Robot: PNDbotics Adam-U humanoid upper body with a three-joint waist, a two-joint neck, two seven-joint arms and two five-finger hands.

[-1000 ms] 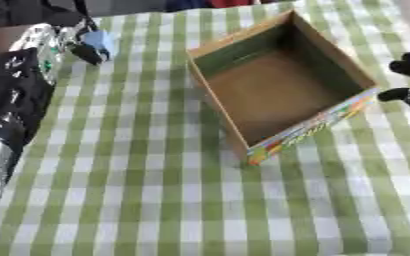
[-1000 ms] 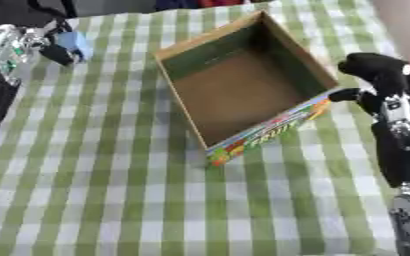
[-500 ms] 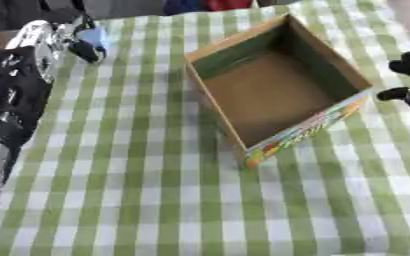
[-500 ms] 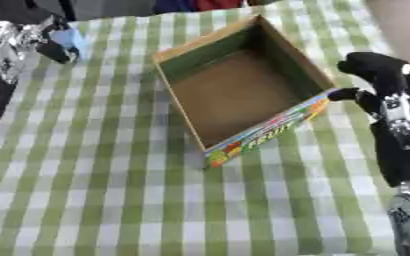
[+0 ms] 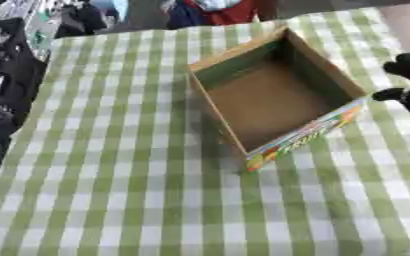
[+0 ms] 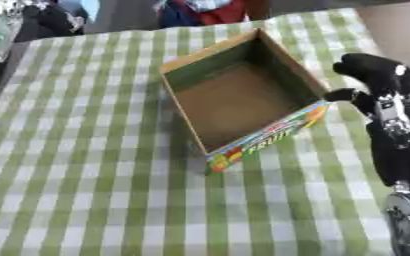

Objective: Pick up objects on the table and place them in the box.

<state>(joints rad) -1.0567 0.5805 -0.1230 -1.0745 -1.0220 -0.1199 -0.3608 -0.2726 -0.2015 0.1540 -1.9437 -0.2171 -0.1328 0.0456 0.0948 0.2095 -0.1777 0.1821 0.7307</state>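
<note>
Box (image 6: 243,100) sits empty mid-desk. Your left hand (image 5: 73,20) has lifted toward 11 o'clock, fingers curled on something pale blue; right hand (image 6: 375,75) idles curled at 3 o'clock, empty.

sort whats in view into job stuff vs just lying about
Job: box, open and empty; left hand at the far left corner, with something pale blue beside it; right hand beside the box.

Lying about: checked cloth; red and blue things past the far edge.

Green-checked table (image 5: 112,190) with 1 open box (image 5: 278,100).
</note>
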